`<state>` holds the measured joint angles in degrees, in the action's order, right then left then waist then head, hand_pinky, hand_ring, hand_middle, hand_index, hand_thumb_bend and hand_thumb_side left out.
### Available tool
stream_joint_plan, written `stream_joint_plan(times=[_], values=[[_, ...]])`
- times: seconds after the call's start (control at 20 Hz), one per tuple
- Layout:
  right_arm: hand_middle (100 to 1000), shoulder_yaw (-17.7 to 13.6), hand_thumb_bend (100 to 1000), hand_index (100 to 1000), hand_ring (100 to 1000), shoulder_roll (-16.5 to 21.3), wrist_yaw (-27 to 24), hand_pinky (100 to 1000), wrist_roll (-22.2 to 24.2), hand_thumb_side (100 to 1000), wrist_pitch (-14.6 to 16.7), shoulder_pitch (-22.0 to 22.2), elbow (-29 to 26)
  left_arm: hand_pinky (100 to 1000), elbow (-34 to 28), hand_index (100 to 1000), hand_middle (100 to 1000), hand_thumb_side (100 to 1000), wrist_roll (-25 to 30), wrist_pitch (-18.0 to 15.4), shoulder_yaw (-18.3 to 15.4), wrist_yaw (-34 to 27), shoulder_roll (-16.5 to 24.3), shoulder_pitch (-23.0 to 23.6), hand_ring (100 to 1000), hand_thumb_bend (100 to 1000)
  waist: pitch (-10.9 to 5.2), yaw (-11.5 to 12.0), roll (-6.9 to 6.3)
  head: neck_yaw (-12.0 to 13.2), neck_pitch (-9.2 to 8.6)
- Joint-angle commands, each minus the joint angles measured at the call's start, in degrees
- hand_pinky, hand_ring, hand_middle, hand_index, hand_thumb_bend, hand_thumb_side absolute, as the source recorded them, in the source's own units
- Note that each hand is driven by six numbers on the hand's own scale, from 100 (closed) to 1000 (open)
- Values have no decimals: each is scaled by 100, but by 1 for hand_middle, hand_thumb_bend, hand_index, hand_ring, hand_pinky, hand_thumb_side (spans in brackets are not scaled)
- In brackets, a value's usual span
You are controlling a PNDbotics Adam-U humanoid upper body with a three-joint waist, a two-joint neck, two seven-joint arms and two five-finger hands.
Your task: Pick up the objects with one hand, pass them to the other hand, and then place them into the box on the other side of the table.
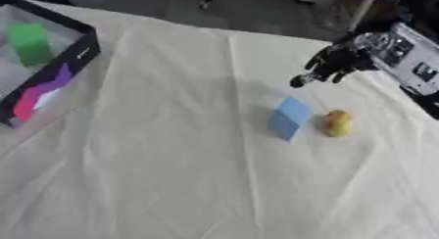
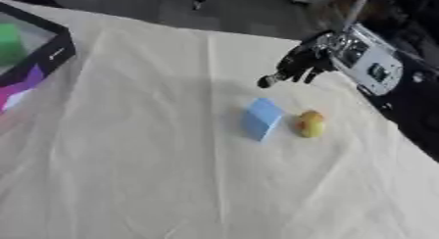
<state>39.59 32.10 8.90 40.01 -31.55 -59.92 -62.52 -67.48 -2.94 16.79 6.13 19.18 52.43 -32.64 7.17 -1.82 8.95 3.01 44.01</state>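
**Right hand poised above the two objects, ahead of the first pick**

My right hand (image 1: 330,66) enters from the upper right and hangs in the air above the table (image 1: 171,174), which is draped in a pale cloth. Its fingers are spread open and enclose nothing. Near the table's right side lie the two objects I have yet to move: a blue block (image 1: 289,117), sitting flat on a face, turned at an angle, and just beside it, on its right, a small yellow rounded object (image 1: 337,123); whether the two touch I cannot tell. The box (image 1: 82,49), black-framed with a pink and purple panel on its near wall, sits at the far left edge, well apart from both objects, and already holds a green block (image 1: 31,43). My left hand shows in neither view.

I judge the step in hand to be the reach and pick. To do it well I would choose one object, keep the fingers open while descending, and come straight down over it so as not to knock its neighbour. The blue block offers flat faces for thumb and fingers. The rounded object may roll if nudged. A grasp that leaves part of the object exposed should ease the handover to the left hand.
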Motion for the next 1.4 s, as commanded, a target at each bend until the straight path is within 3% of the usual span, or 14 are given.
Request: stream_joint_plan(times=[0.05, 0.35, 0.75, 1.15, 1.4], values=[[856, -102, 408, 927, 884, 117, -25, 889, 249, 496, -94, -24, -18, 921, -20, 748, 671, 431, 5, 6, -57, 24, 177, -62, 748, 105, -206, -13, -36, -45, 11], [857, -57, 434, 928, 884, 172, -162, 891, 170, 453, -32, 161, -163, 921, -9, 747, 671, 434, 27, 2, -38, 52, 147, -94, 748, 102, -168, 25, -34, -86, 11], [862, -72, 436, 930, 888, 144, -152, 896, 233, 426, 266, 265, -94, 921, -19, 747, 671, 437, 10, 16, -51, 39, 124, -122, 748, 100, -131, 52, -44, 233, 11], [867, -137, 519, 943, 890, 197, 147, 904, 174, 385, 355, 429, 7, 922, -22, 747, 671, 438, 12, 22, -47, 43, 119, -119, 748, 100, -121, 67, -39, 184, 11], [873, -226, 486, 949, 892, 244, 224, 903, 74, 406, 332, 599, 24, 921, -27, 748, 671, 441, 9, 30, -51, 41, 124, -116, 748, 100, -82, 85, -30, 112, 11]])
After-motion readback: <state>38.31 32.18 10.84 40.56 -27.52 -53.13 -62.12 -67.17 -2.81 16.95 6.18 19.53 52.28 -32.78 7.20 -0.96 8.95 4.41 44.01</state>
